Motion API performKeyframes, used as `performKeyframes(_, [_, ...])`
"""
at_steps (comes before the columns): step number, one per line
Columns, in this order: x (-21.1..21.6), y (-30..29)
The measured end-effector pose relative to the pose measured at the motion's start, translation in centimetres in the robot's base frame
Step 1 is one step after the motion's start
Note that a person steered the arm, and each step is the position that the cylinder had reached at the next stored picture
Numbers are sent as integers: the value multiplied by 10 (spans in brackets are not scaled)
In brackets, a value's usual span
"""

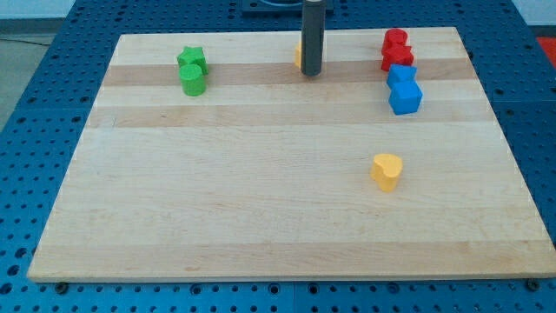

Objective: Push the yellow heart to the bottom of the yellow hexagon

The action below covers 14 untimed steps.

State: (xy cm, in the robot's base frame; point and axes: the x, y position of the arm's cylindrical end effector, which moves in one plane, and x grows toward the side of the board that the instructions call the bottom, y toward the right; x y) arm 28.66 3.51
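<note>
Camera view shows my tip (311, 73) at the far edge, hiding most of the yellow hexagon (298, 56), gripping nothing, well apart from the yellow heart (387, 170) lying near-right; approach step pending: circle right of heart, push far-left.

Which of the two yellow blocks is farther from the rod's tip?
The yellow heart, alone toward the view's bottom right; the other yellow block sits beside my tip.

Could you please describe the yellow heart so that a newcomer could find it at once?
On the wooden board, look at the view's lower right, well below the blue blocks. The yellow heart sits alone there, the only fully visible yellow piece, far from my tip.
</note>
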Motion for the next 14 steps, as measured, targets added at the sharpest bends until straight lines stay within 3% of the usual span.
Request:
performKeyframes(2, [-6, -3])
performKeyframes(3, [31, -5])
performKeyframes(6, [154, 109])
performKeyframes(7, [196, 126])
performKeyframes(8, [236, 105])
performKeyframes(10, [225, 70])
performKeyframes(12, [161, 55])
performKeyframes(14, [169, 20])
